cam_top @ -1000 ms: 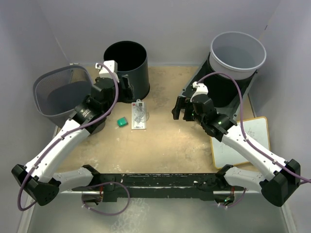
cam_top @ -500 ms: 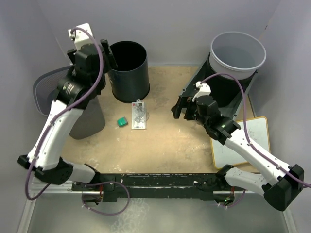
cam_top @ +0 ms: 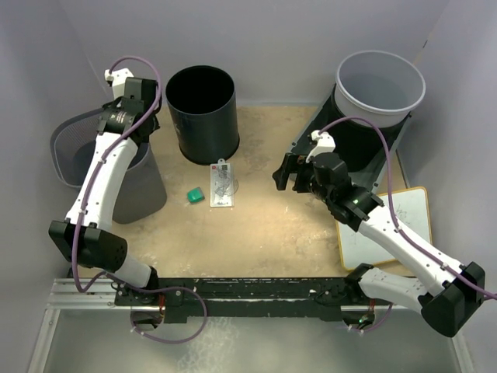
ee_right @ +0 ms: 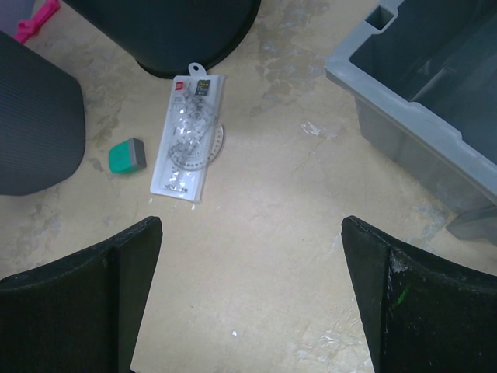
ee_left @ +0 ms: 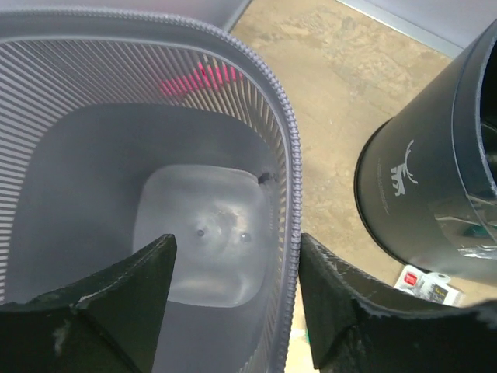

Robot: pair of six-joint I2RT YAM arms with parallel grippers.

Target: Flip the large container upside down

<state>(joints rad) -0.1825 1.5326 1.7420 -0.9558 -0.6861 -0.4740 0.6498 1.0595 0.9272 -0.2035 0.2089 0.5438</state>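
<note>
presently the large container, a grey slatted bin [ee_left: 291,155], stands upright and mouth-up at the left edge of the surface, just beside the black cylinder [ee_left: 419,179]. the left pincer [ee_left: 234,242] is partly open and closing over the bin's mouth, with the right-side rim lying between its fingers, close to the outer one; whether anything is touched cannot be told. the right pincer [ee_right: 248,227] is spread wide and holds nothing, hovering over bare surface near the grey crate [ee_right: 435,101]. the bin is judged to be thin moulded plastic: light, somewhat springy in its slatted wall, smooth and likely to slide on the surface when tipped. nothing is seen inside it, so nothing should spill. the thickened, ribbed rim is judged the best place to be gripped, since stiffness and a non-slip edge are offered there; the slats themselves would probably flex. as for markings, a white stag-like emblem [ee_left: 405,175] is printed on the black cylinder, without legible words. a clear packet [ee_right: 190,140] holding a ruler and protractor carries a small red label, too small to be read. a green eraser [ee_right: 126,155] lies beside it, unmarked as far as can be seen.
</note>
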